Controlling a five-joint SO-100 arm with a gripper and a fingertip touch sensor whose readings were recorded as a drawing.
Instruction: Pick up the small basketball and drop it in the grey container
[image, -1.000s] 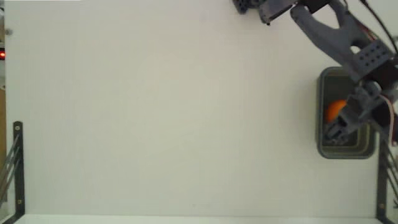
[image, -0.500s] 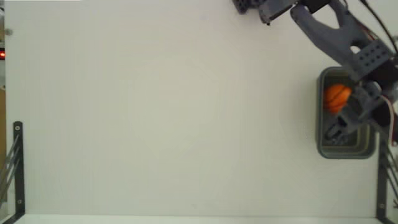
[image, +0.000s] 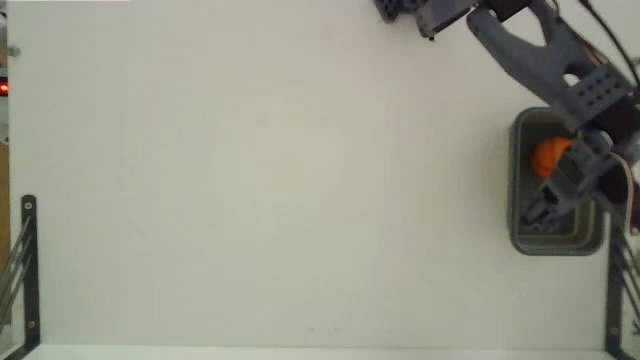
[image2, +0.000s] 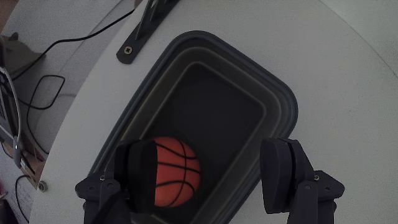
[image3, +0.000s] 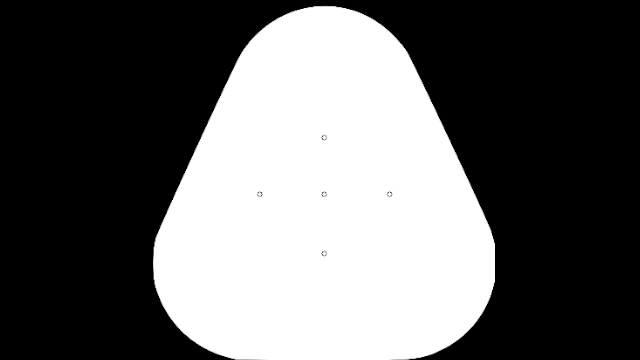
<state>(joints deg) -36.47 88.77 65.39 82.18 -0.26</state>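
With the gripper (image2: 211, 174) spread wide and the ball (image2: 174, 171) lying in the tub (image2: 273, 99), lift straight up clear of its rim.

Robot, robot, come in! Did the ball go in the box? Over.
Gripper open, above the grey container. Small basketball released, inside the container beside one finger. Nothing in the way.

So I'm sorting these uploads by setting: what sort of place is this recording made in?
Probably a hobby or lab bench, not a kitchen or workshop floor: a plain white table carrying only the grey container and the small basketball, black metal brackets at its edge, and loose cables on the floor beside it.
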